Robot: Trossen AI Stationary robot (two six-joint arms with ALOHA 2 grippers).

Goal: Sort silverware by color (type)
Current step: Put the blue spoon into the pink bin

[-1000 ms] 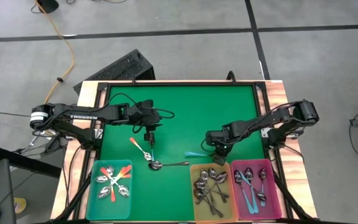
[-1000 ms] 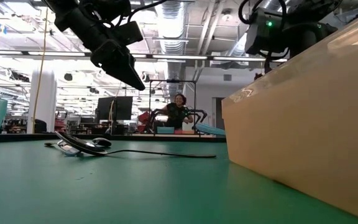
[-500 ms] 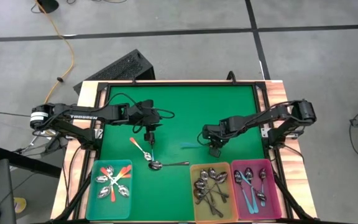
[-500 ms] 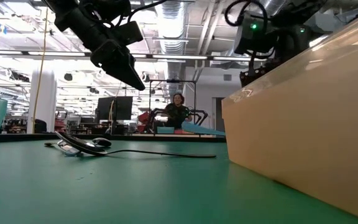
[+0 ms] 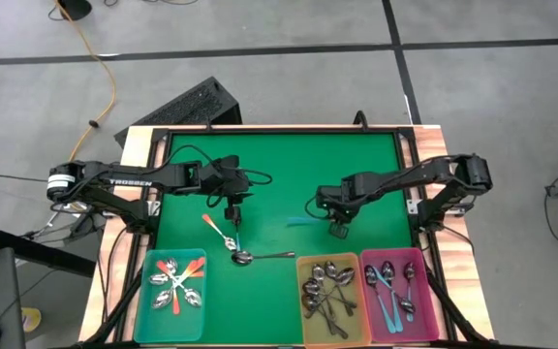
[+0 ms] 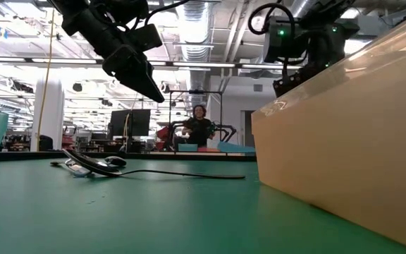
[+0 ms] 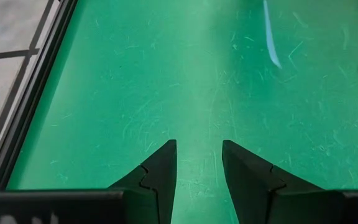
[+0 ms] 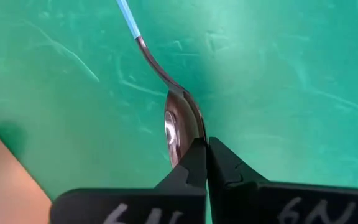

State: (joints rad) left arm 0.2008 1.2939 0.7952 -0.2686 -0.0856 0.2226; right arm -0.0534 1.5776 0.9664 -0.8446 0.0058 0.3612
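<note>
1. Currently, a light-blue-handled spoon (image 8: 178, 127) is pinched by its metal bowl in the right gripper (image 5: 337, 229), carried above the green mat (image 5: 279, 174) just beyond the yellow bin (image 5: 328, 334).
2. Above an orange-handled spoon (image 5: 216, 229) and a dark spoon (image 5: 260, 257) lying on the mat, the left gripper (image 7: 199, 163) is held with fingers parted and nothing between them.
3. Sorted spoons are seen in the teal bin (image 5: 145, 281), the yellow bin and the pink bin (image 5: 426, 291).
</note>
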